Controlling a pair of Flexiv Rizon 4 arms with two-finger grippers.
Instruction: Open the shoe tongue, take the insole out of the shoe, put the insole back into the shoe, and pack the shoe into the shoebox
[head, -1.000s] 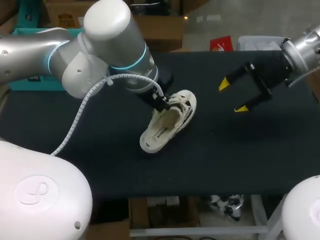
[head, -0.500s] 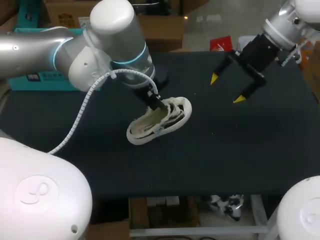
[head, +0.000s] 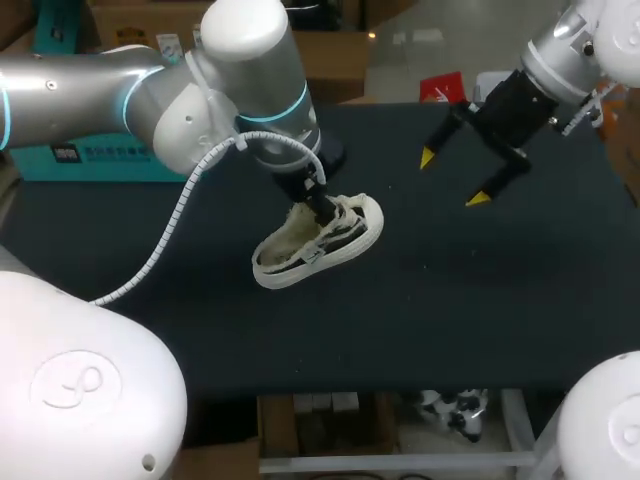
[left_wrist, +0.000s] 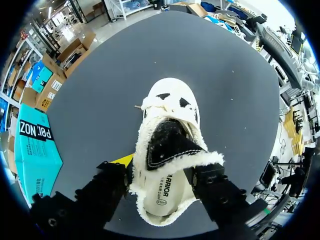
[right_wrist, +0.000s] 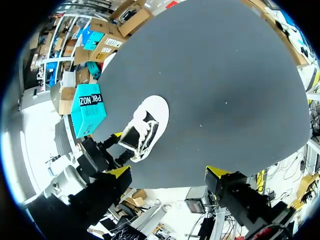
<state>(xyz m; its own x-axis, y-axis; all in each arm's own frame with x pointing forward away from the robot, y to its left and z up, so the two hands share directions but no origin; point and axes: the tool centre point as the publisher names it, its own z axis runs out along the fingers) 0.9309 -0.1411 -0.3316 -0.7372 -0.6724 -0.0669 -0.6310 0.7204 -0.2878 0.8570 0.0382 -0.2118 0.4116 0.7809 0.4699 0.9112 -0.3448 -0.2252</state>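
Note:
A cream fleece-lined shoe (head: 318, 241) lies mid-table, toe toward the right. Its dark-lined tongue (left_wrist: 167, 142) is folded up and a white printed insole (left_wrist: 159, 192) shows inside. My left gripper (head: 316, 203) stands over the shoe's mouth, open, with a finger (left_wrist: 111, 181) on each side of the fleece collar (left_wrist: 160, 172). One yellow tip shows beside the shoe; the other is hidden by fleece. My right gripper (head: 453, 178) hangs open above the table's back right, well away from the shoe (right_wrist: 145, 129), with nothing between its fingers (right_wrist: 168, 172).
A teal box (head: 85, 160) sits at the table's left back edge, behind my left arm, also seen as a teal box (left_wrist: 35, 150) beside the left gripper. Dark tabletop (head: 450, 290) stretches in front and to the right of the shoe.
The shoe shifted left and turned so that more of its side shows. My left gripper's fingers spread apart at the tongue. My right arm swung up toward the table's back.

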